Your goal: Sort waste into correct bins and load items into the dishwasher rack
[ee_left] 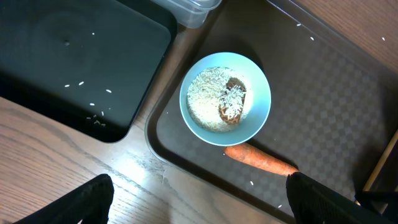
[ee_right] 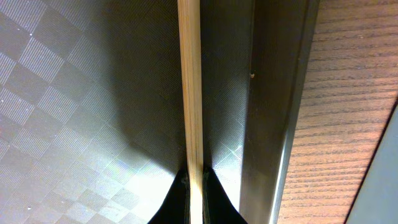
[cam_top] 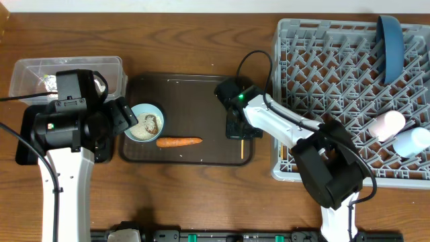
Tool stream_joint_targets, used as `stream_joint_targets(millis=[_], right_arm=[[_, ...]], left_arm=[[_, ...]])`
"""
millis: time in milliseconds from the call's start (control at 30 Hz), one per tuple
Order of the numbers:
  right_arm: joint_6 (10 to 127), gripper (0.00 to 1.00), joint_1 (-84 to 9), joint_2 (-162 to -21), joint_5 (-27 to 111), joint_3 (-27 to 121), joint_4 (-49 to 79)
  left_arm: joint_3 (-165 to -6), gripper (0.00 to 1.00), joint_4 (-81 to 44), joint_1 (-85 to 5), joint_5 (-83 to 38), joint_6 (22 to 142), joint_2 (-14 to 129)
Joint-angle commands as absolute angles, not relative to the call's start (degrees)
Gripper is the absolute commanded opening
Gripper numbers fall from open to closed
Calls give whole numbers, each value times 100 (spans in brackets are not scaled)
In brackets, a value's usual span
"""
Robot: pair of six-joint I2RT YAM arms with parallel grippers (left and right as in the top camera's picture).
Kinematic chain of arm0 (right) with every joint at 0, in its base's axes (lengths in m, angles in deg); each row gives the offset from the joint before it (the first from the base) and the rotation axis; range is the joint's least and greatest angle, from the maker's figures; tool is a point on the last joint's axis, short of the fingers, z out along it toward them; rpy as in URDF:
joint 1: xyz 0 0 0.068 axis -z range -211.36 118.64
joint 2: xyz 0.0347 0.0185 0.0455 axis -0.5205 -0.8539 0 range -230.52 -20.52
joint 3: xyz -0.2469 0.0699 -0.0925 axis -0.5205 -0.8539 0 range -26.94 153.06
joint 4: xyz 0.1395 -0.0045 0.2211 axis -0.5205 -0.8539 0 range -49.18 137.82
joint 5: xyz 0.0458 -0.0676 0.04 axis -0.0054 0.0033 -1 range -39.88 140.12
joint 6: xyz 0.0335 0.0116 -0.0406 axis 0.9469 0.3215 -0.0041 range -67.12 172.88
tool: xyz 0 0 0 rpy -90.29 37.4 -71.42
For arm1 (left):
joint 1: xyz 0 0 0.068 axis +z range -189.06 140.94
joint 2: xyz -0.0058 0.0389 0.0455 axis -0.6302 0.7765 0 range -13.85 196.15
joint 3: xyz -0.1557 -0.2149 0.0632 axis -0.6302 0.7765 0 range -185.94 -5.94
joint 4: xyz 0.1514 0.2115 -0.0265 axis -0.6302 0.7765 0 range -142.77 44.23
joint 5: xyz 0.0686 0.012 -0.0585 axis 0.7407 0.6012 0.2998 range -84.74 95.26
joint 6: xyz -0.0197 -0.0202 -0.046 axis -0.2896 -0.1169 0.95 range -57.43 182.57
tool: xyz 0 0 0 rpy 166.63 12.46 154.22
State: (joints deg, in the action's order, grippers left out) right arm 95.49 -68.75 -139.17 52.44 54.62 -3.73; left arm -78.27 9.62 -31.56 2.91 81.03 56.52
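Note:
The light-blue bowl (cam_top: 144,122) holds white rice and a brown food lump (ee_left: 231,99) on the dark brown serving tray (cam_top: 188,87). It also shows in the left wrist view (ee_left: 225,98). An orange carrot (cam_top: 179,142) lies beside it, also in the left wrist view (ee_left: 260,160). My left gripper (ee_left: 199,199) is open above the tray's edge, near the bowl. My right gripper (ee_right: 191,186) is shut on the wooden chopstick (ee_right: 190,81) at the tray's right side (cam_top: 240,149). The grey dishwasher rack (cam_top: 322,60) holds the blue plate (cam_top: 391,39), a pinkish-white cup (cam_top: 385,125) and a light-blue cup (cam_top: 411,141).
The clear tub (cam_top: 40,67) at the far left holds wrappers. The shallow black tray (ee_left: 62,56) lies beside it with scattered rice grains, mostly under my left arm in the overhead view. The serving tray's raised rim (ee_right: 280,112) runs next to the chopstick.

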Motion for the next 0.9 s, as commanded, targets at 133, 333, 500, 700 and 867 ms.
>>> stream_joint_targets(millis=[133, 333, 500, 700, 867], right_arm=[[9361, 1, -6952, -13770, 5286, 5620, -522], [8650, 1, -6694, -12804, 5290, 6262, -911], [8382, 1, -6348, -11932, 5555, 6326, -1294], [8056, 1, -5765, -11694, 5979, 6262, -2131], [8047, 1, -5540, -11696, 5970, 5744, -2021]], left_arm=[[-7788, 89, 971, -3127, 381, 8177, 5661], [-7788, 89, 971, -3127, 379, 8177, 5661], [-7788, 89, 971, -3127, 381, 8177, 5661], [-7788, 89, 971, -3127, 379, 8177, 5661], [-7788, 89, 971, -3127, 381, 8177, 5661]])
